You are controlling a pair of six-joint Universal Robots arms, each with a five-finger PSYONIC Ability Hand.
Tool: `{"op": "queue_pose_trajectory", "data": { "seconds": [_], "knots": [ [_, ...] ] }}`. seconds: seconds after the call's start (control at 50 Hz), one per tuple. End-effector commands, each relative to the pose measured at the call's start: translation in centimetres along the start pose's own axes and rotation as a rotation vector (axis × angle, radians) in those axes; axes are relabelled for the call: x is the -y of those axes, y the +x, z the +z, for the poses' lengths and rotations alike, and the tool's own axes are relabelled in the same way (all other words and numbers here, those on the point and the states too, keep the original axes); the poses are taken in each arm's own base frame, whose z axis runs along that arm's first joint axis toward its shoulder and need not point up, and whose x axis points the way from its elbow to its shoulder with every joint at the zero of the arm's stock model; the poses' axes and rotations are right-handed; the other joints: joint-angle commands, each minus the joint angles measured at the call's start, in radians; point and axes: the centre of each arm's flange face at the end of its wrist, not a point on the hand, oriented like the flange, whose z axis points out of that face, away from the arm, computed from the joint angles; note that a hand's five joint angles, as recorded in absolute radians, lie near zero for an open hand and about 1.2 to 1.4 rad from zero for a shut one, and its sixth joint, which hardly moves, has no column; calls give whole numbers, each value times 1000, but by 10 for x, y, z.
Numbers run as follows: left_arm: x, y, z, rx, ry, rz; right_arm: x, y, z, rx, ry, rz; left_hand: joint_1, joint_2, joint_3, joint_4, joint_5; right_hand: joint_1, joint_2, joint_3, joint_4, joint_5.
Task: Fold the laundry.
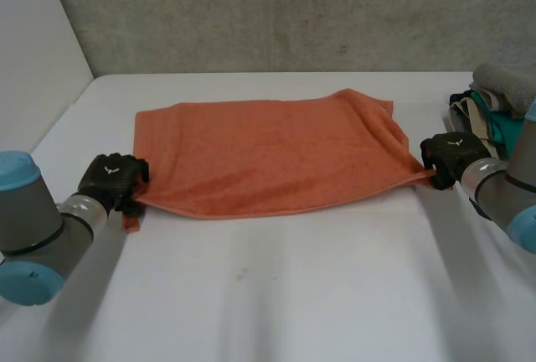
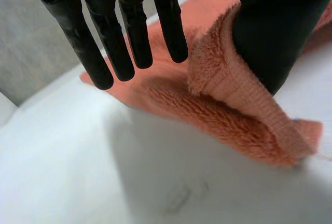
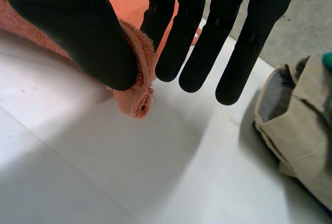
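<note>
orange towel [image 1: 268,152]: one item, lying flat across the far middle of the white table [image 1: 268,295], long edges running side to side, apparently already doubled over once, judging from the layered near edge. left hand [image 1: 113,179]: at the towel's near left corner; in the left wrist view its fingers [image 2: 111,42] are straight and spread, while the corner's hem rides up against the thumb [image 2: 270,32] and appears nipped between thumb and nearest finger. likely purpose: to secure that corner for the next fold. right hand [image 1: 452,157]: at the near right corner, which is drawn out to a point toward it; its fingers [image 3: 197,42] are straight and the rolled corner is pinched between thumb [image 3: 78,27] and first finger. pile of other laundry [image 1: 494,102]: beige, teal and grey pieces stacked at the table's right edge, just beside the right hand, apart from the towel.
</note>
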Motion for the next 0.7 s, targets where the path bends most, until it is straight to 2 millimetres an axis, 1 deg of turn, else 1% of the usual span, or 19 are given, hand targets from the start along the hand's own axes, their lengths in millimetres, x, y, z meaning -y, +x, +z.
{"op": "queue_pose_trajectory", "data": {
  "seconds": [0.02,0.08,0.1,0.12,0.2,0.22,0.26,0.28,0.34,0.36,0.42,0.44,0.5,0.52,0.58,0.6,0.66,0.68,0.7],
  "knots": [
    [1,-5,-4,-10,-63,-15,1,8,-3,-45,-11,-86,151,158,158,165,162,294,218,213,202,244],
    [7,-7,-9,-4,-59,-11,4,12,-5,-63,-10,-97,442,449,449,456,453,294,218,213,202,244],
    [11,-8,-12,4,-51,-5,6,13,-8,-69,-8,-104,719,726,726,733,730,294,218,213,202,244],
    [14,-10,-15,10,-44,0,8,14,-10,-72,-6,-107,782,789,789,797,794,294,218,213,202,244],
    [33,-21,-33,68,-8,7,23,17,-26,-86,17,-166,783,790,790,797,794,294,218,213,202,244],
    [45,-26,-43,93,25,17,31,19,-35,-94,26,-205,783,790,790,797,794,294,218,213,202,244],
    [62,-33,-55,126,72,28,43,22,-47,-105,37,-260,783,790,790,797,794,294,218,213,202,244],
    [77,-39,-67,153,116,38,57,27,-63,-127,54,-311,783,790,790,797,794,294,218,213,202,244],
    [103,-50,-85,191,184,52,82,38,-89,-170,93,-376,783,790,790,797,794,294,218,213,202,244],
    [121,-56,-99,207,232,66,99,45,-106,-202,127,-407,783,790,790,797,794,294,218,213,202,244],
    [148,-60,-119,202,299,90,129,52,-133,-247,198,-424,783,790,790,797,794,294,218,213,202,244],
    [166,-61,-133,196,350,106,145,55,-150,-267,233,-423,783,790,790,797,794,294,218,213,202,244],
    [189,-64,-150,195,398,130,163,59,-171,-276,258,-421,783,790,790,797,794,294,218,213,202,244],
    [197,-68,-155,198,400,133,167,62,-174,-260,258,-417,783,790,790,797,794,294,218,213,202,244],
    [198,-76,-145,199,352,121,166,68,-166,-227,237,-406,783,790,790,797,794,294,218,213,202,244],
    [196,-78,-135,187,313,122,160,70,-154,-198,208,-396,783,790,790,797,794,294,218,213,202,244],
    [188,-74,-118,145,228,128,146,67,-133,-143,142,-388,783,790,790,797,794,294,218,213,202,244],
    [179,-70,-104,109,166,141,135,60,-120,-103,92,-393,783,790,790,797,794,294,218,213,202,244],
    [173,-67,-96,89,129,149,127,58,-111,-84,54,-400,783,790,790,797,794,294,218,213,202,244]
  ]
}}
